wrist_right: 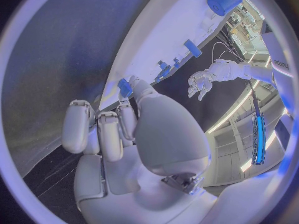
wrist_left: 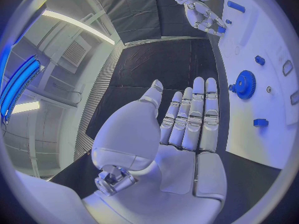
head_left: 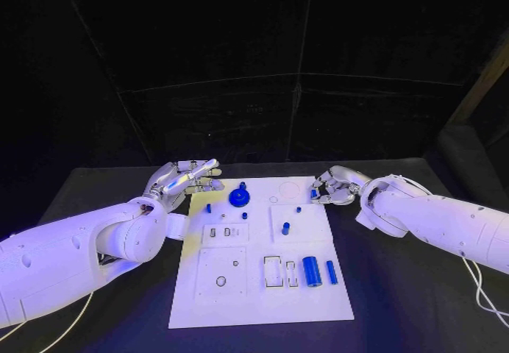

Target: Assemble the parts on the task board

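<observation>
Left hand (head_left: 182, 179) at centre-left of frame, fingers straight and together, holding nothing, beside the white task board (head_left: 261, 312). Blue gear (head_left: 240, 197) on board's upper part. Right hand (head_left: 333, 186) right of centre, fingers curled around a small blue part (wrist_right: 125, 88).

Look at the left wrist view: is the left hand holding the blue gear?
No. The left hand lies flat with fingers straight and nothing in it, while the blue gear sits apart on the task board.
</observation>
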{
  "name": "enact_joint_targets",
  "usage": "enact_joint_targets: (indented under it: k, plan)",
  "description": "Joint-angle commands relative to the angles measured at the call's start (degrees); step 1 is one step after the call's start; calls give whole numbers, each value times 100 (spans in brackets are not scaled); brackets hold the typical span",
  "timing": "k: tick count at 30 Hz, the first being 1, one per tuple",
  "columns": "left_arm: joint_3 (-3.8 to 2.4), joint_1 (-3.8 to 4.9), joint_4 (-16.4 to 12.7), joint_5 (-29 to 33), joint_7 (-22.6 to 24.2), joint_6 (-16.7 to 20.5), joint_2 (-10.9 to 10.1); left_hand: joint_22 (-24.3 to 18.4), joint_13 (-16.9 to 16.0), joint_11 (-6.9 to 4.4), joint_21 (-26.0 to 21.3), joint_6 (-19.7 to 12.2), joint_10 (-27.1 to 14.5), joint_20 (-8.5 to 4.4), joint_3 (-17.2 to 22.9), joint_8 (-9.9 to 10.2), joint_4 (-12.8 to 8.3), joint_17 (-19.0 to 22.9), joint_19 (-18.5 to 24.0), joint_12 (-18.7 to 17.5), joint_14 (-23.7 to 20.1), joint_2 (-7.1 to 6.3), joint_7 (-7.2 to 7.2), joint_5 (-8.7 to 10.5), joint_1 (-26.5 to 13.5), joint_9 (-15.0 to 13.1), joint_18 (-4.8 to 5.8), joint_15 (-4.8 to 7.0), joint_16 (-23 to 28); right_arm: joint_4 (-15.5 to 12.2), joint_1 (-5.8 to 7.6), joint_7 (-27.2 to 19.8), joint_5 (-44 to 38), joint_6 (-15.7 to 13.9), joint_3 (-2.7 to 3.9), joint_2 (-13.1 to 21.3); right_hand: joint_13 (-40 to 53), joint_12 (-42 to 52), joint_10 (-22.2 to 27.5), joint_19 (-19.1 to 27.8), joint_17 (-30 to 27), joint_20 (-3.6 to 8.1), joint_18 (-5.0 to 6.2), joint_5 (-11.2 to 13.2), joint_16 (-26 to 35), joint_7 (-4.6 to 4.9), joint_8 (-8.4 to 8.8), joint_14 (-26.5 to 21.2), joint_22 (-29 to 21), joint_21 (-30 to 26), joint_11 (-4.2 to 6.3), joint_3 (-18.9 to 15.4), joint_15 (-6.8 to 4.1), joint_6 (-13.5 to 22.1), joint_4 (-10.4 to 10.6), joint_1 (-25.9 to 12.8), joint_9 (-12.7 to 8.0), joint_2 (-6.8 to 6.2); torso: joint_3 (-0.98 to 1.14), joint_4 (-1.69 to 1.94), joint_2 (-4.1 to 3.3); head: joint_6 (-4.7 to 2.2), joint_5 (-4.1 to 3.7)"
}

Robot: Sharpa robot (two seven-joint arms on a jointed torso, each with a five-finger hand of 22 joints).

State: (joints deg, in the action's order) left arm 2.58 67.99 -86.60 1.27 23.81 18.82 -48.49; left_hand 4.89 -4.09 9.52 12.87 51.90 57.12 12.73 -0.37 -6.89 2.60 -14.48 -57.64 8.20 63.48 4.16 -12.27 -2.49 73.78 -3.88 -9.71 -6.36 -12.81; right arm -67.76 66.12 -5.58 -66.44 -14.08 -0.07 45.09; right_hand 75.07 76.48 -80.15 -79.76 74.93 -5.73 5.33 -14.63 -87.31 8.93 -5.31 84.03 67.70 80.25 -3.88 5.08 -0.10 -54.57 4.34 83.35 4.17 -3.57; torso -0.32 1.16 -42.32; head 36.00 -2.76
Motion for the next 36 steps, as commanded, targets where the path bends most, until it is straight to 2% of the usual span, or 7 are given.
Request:
enact_joint_targets:
  k: [1, 11, 15, 19, 25, 31, 36]
  plan:
    - [-5, 7, -7, 7, 71, -85, 8, -6, 3, -11, -24, 18, 25, 6, -1, 24, -38, -6, -32, -38, 44, 51, 7, -31, 27, -1, -79, -9, 37, 2, -2, 26, -57, 22, -1, -9, 218, 27, -58, -6, 1015, 15, -94, 48, -21, 7, -45, 484, 12, 22, 3, 48, -38, -67, -12, -2, 4, 69, 4, 1, 1, 7, -10]
    - [-5, 6, 2, 7, 63, -90, 9, -6, 3, -11, -24, 18, 25, 6, -1, 24, -38, -6, -32, -38, 44, 51, 7, -31, 27, -1, -79, -9, 37, 24, -5, 37, -62, -168, -1, -25, 284, 96, -117, -35, 1036, 45, -102, 98, -30, -64, -167, 489, 66, 50, 60, 194, -80, -330, -3, -35, 24, 237, 4, -2, 2, 15, -3]
    - [-5, 6, 5, 7, 55, -100, 10, -6, 3, -11, -24, 18, 25, 6, -1, 24, -38, -6, -32, -38, 44, 51, 7, -31, 27, -1, -79, -9, 37, 21, -6, 30, -53, -349, -1, -24, 314, 122, -144, -55, 1051, 102, -108, 541, -37, -135, -236, 493, 100, 67, 128, 443, -141, -490, -76, 70, 29, 446, 4, -2, 4, 16, -5]
    - [-5, 5, 8, 7, 47, -107, 10, -29, 6, -10, -63, 25, 38, 3, 71, 46, -102, -38, -58, -68, 48, 145, 4, -33, 101, 2, -78, -8, 70, 17, -6, 23, -38, -523, 0, -16, 329, 134, -157, -57, 1067, 124, -110, 651, -44, -158, -264, 496, 102, 68, 146, 604, -159, -551, -157, 130, 27, 522, 5, -1, 4, 21, -4]
    - [-5, 4, 3, 7, 39, -107, 1, -30, 7, -10, -66, 24, 38, 3, 75, 49, -105, -40, -60, -71, 48, 148, 2, -32, 102, 3, -78, -8, 73, -100, -6, 76, -24, -752, 1, 20, 334, 135, -162, -59, 1074, 134, -111, 677, -47, -166, -277, 498, 104, 69, 155, 711, -167, -580, -208, 130, 24, 553, 2, -1, 8, 25, 25]
    - [-5, 4, -16, 8, 22, -106, -22, -33, 7, -8, -71, 22, 39, 3, 68, 52, -105, -44, -63, -74, 49, 140, -1, -31, 91, 3, -78, -9, 77, -698, 3, 577, -49, -827, 8, 192, 309, 100, -145, -50, 1053, 138, -107, 814, -35, -154, -259, 493, 81, 59, 146, 848, -165, -555, -265, 58, 5, 562, -9, -3, 16, -6, 73]
    - [-5, 5, 6, 8, -49, -101, -3, -35, 8, -6, -75, 21, 39, 4, 62, 56, -106, -47, -66, -78, 51, 131, -5, -31, 81, 4, -77, -10, 80, -1264, 31, 1159, -267, -883, 17, 174, 292, 76, -132, -62, 1040, 129, -111, 647, -27, -136, -225, 491, 95, 66, 131, 862, -153, -513, -265, -85, -12, 451, -34, -8, 52, -14, 94]
